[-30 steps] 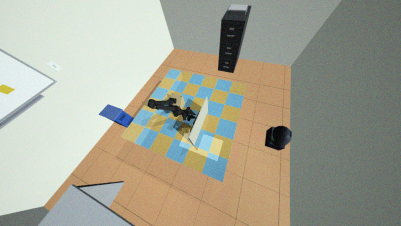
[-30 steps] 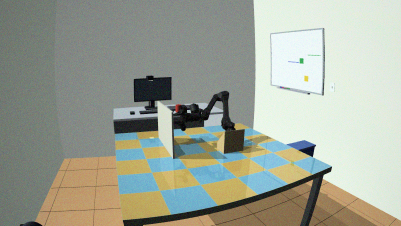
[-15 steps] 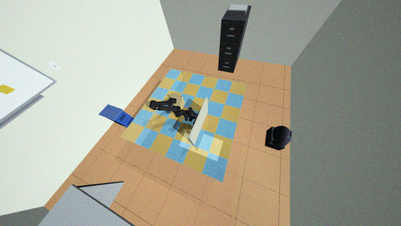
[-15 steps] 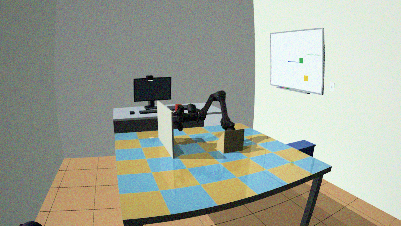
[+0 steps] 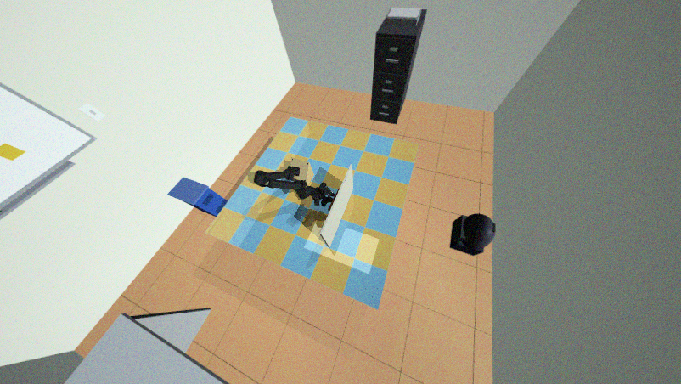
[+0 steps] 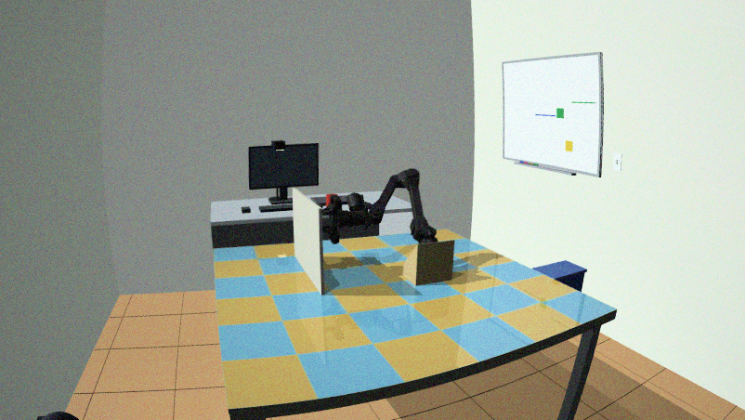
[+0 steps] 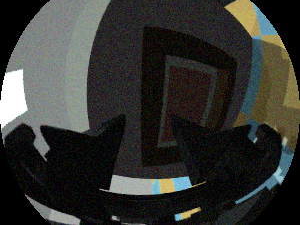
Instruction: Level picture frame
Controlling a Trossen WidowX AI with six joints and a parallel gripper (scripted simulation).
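Claw (image 5: 332, 200) (image 6: 327, 221) (image 7: 148, 117) spread and empty before the dark rectangular picture frame (image 7: 151, 99) on the upright pale panel (image 5: 339, 210) (image 6: 308, 240) (image 7: 112, 99) should probably straddle its edge squarely, pinch gently, then lift only slightly before shifting.

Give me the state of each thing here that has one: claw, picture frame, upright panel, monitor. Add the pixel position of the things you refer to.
Claw (image 7: 148, 117): open, in front of the frame.
Picture frame (image 7: 152, 99): hanging on the panel's dark face.
Panel (image 5: 339, 207) (image 6: 307, 240) (image 7: 115, 64): standing upright.
Monitor (image 6: 282, 165): screen dark.
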